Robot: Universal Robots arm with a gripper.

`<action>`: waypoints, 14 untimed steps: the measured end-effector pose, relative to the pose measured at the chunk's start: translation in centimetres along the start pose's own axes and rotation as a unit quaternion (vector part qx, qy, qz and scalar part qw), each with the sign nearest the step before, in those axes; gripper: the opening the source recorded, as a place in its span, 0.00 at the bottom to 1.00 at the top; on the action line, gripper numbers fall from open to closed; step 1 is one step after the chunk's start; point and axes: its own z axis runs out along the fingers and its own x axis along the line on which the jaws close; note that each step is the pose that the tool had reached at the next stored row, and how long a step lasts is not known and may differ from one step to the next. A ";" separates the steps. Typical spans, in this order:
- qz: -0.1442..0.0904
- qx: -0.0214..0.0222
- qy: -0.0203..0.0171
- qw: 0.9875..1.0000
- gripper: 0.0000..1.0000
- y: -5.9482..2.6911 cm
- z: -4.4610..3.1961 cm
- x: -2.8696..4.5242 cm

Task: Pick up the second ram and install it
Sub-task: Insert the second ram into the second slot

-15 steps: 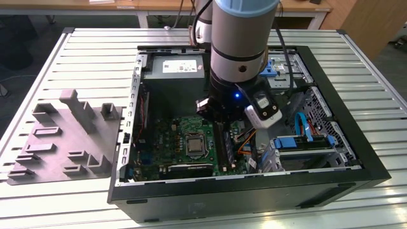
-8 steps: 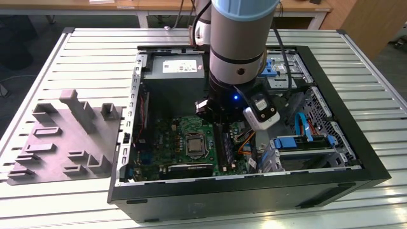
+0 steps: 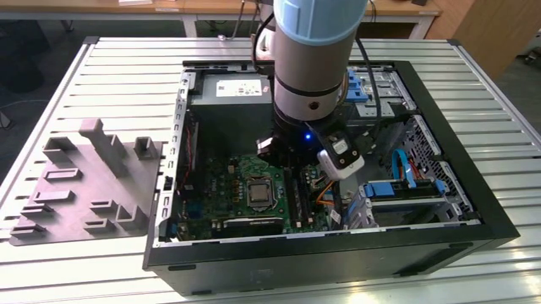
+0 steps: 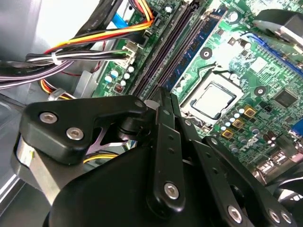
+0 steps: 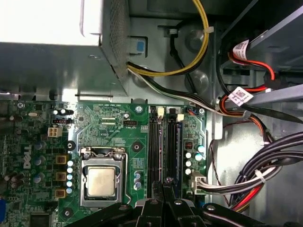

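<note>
**Tool poised over the memory slots inside the open case**

The ram (image 5: 179, 146), a thin blue strip, stands on edge in one of the long black slots (image 5: 154, 151) of the green motherboard (image 5: 118, 127), on the side of the slots away from the processor socket (image 5: 101, 182). In the second wrist view the same ram (image 4: 201, 40) runs beside the dark slots towards the tool (image 4: 161, 94). Whether this strip is the second of its kind cannot be told.

The tool (image 5: 165, 182) hangs just over one end of the slots, its two black fingers (image 5: 158, 189) drawn together to a narrow slit. Whether they pinch the strip's end or merely stand above it is hidden by the fingers themselves.

In the exterior view the arm (image 3: 308, 57) reaches steeply down into the open case (image 3: 338, 253), its wrist above the motherboard (image 3: 228, 183) and covering the slots there. Bundled cables (image 5: 255, 179) lie beside the board. The case rests on a slatted counter (image 3: 110, 76); a grey moulded tray (image 3: 85, 190) sits beside the case, on the exterior view's left.
</note>
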 end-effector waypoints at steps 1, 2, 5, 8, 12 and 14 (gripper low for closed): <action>0.000 0.000 0.000 1.000 0.12 0.03 0.09 0.04; 0.000 -0.001 0.000 1.000 0.12 0.07 0.16 0.08; 0.000 -0.003 0.000 1.000 0.12 0.23 0.40 0.16; 0.000 -0.003 0.000 1.000 0.12 0.24 0.67 0.17; 0.001 -0.004 0.000 1.000 0.12 0.22 0.94 0.17; 0.001 -0.004 0.000 1.000 0.12 0.22 0.96 0.17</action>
